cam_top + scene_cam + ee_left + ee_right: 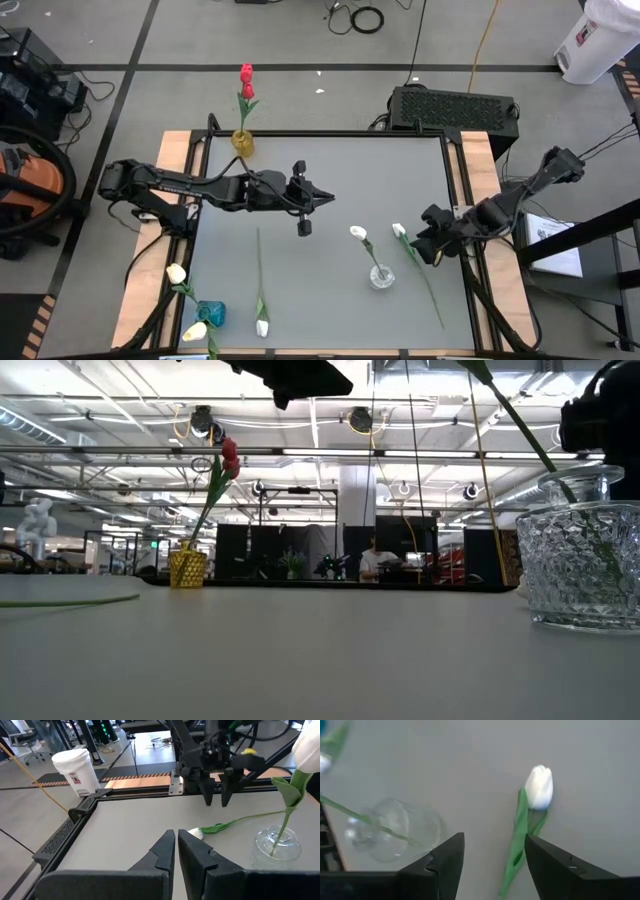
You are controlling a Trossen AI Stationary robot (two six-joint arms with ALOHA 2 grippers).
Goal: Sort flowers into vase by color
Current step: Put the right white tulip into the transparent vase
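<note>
Right gripper jaws wide, empty, directly above white tulip lying flat; stem runs lengthwise between fingers. Left gripper closed, empty, mid-table, farther.

Red tulips: upright in yellow vase at table's 11 o'clock edge. One white tulip leaning in clear glass vase, 4 o'clock of centre. White tulip lying flat just beside it at 3 o'clock. Another white tulip flat at 7 o'clock. Two cream tulips in blue vase, 8 o'clock corner.
</note>
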